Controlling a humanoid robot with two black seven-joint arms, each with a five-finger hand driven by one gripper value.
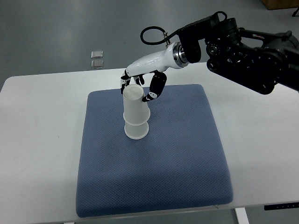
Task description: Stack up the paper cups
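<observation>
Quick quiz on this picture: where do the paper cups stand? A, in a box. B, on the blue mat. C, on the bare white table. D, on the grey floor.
B: the stacked paper cups stand upside down on the blue mat, with the right hand around the top one.

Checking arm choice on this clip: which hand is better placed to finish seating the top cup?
Right. The right hand is already at the top paper cup on the stack on the blue mat; no left arm is in view.
</observation>
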